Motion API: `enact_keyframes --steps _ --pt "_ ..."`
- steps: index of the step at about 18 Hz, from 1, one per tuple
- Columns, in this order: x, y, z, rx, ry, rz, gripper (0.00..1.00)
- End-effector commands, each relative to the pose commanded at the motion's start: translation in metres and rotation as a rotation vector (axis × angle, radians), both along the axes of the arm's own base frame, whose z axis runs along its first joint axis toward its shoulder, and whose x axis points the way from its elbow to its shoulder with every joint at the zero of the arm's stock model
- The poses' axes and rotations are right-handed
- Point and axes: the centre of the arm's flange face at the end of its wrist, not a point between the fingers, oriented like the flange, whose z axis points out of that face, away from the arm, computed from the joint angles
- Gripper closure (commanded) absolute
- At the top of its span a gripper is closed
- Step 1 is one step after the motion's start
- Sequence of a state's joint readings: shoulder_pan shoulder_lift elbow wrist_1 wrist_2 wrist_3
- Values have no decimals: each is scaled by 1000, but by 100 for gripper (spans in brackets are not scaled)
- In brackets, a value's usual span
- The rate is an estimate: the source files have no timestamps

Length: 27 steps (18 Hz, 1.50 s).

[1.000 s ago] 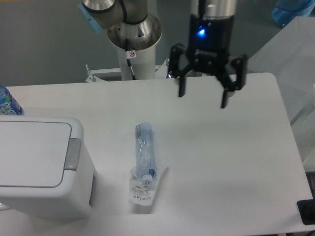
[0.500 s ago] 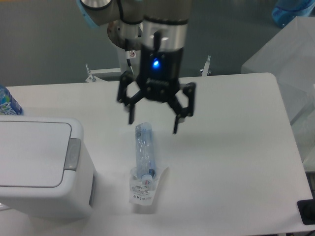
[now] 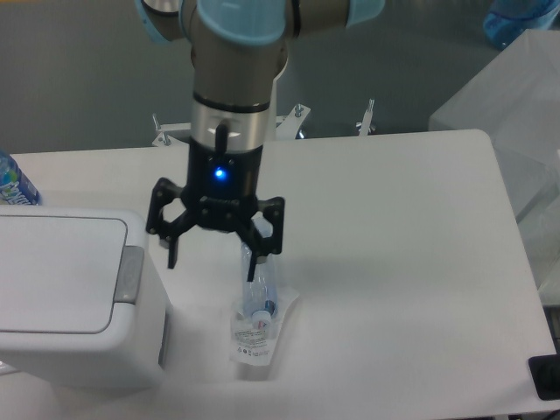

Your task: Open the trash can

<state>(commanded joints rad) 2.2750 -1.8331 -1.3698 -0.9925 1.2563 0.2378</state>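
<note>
Gripper (image 3: 212,264) has moved left and toward the camera since the earlier frames: a second ago it hung over the far right part of the table (image 3: 394,262), half a second ago it was over the far end of the clear plastic bottle, and now it sits lower in the view, just right of the trash can (image 3: 74,297). More of the arm's wrist and its blue cap show at the top. Nothing else has shifted: can and both bottles are where they were.

Jaws are spread wide with nothing between them; blue light is lit on the gripper body. Left fingertip hangs just beside the can's right edge, near the grey push-button tab (image 3: 131,274), apart from it. Right finger overlaps the upper end of the clear plastic bottle (image 3: 256,306) in the view; cannot tell whether it touches.

Trash can is at the left front of the table, lid (image 3: 57,273) flat and shut, the tab on its right edge facing the gripper. Part of a blue-labelled bottle (image 3: 13,184) shows at the left edge behind the can.
</note>
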Motion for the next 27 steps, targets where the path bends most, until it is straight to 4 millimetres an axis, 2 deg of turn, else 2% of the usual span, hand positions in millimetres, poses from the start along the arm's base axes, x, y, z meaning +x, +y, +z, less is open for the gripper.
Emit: enact_keyframes --steps 2,6,8,27 --pt "9 7 -9 -14 -7 -18 0" --pt "10 8 -15 -22 -15 -17 0" --pt "17 11 -18 -27 -19 -29 0" --pt "23 13 -29 -39 -52 -7 0"
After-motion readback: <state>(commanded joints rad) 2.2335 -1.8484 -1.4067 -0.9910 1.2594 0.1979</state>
